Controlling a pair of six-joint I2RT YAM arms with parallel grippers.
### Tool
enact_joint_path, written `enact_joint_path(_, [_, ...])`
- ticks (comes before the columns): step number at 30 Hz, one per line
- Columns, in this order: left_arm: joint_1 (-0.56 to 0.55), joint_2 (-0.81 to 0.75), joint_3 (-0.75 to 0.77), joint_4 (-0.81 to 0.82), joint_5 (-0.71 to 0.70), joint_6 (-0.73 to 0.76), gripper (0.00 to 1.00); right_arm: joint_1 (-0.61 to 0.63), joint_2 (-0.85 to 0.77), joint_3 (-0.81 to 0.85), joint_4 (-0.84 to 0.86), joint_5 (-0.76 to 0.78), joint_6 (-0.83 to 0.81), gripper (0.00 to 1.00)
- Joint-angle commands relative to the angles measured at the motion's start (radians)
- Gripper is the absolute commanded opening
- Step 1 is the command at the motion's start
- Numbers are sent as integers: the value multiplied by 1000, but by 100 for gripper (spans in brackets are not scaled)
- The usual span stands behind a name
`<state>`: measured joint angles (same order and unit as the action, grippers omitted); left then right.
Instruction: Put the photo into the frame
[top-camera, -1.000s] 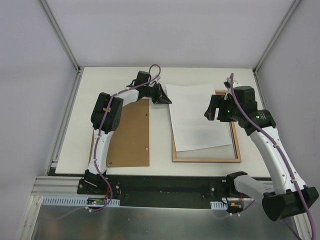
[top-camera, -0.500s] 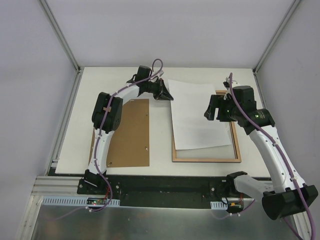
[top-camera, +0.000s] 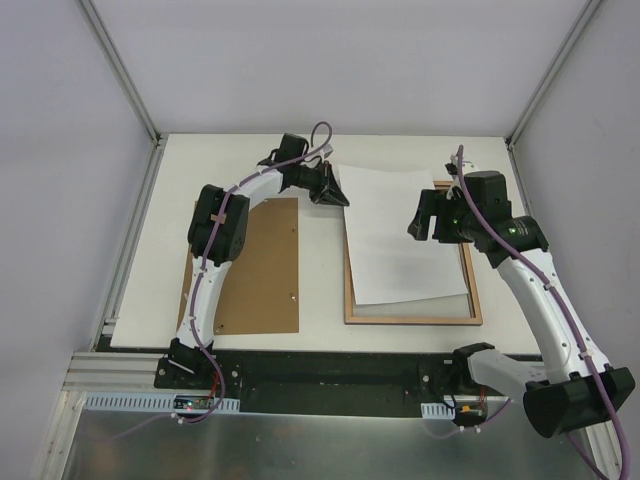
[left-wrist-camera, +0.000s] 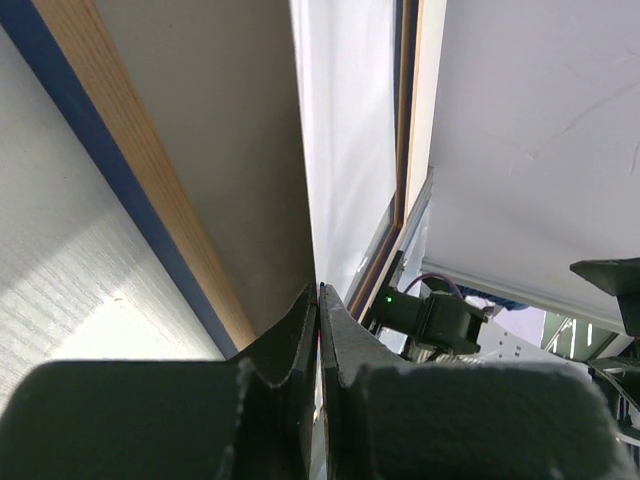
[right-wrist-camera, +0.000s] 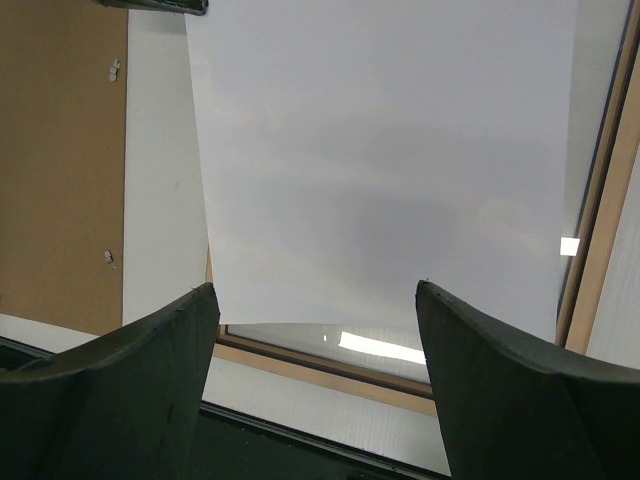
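The photo (top-camera: 400, 235) shows only its blank white back, so the print side cannot be seen. It sits skewed over the frame (top-camera: 410, 318), which lies flat on the right half of the white desk (top-camera: 200, 160) with its light wood back upward. The sheet's near edge falls inside the frame's opening, just short of the near rail. Its far end reaches past the frame's far side, and its far-left corner sticks out beyond the left rail.

The left hand (left-wrist-camera: 318, 300) is pressed together on the sheet's left edge, some way nearer than that far-left corner – in its wrist view the paper runs edge-on straight out from between the two dark fingers (left-wrist-camera: 290, 340), with no gap showing. In the same view the frame's wood back passes on the left, with a narrow navy strip along its outer edge.

The right hand (right-wrist-camera: 312, 290) is over the right part of the sheet, near the frame's right rail. Its fingers stand wide apart with nothing between them, and the white paper and the near rail are visible through the gap. Whether its fingertips touch the paper I cannot tell.

A plain brown board (top-camera: 255, 270) lies flat on the desk to the left of the frame – near it, with a strip of bare desk between them.
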<state>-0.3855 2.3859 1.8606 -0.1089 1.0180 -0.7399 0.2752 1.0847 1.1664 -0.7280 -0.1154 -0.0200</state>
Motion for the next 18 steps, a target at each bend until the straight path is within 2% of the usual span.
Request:
enact_joint_path(1, [-3, 1, 64, -32, 48, 51, 0, -5, 0, 15, 32, 5, -18, 82])
enact_joint_path(5, [4, 4, 84, -66, 62, 79, 0, -5, 1, 16, 27, 10, -20, 82])
enact_joint_path(18, [13, -62, 14, -136, 80, 174, 0, -7, 26, 16, 36, 51, -15, 82])
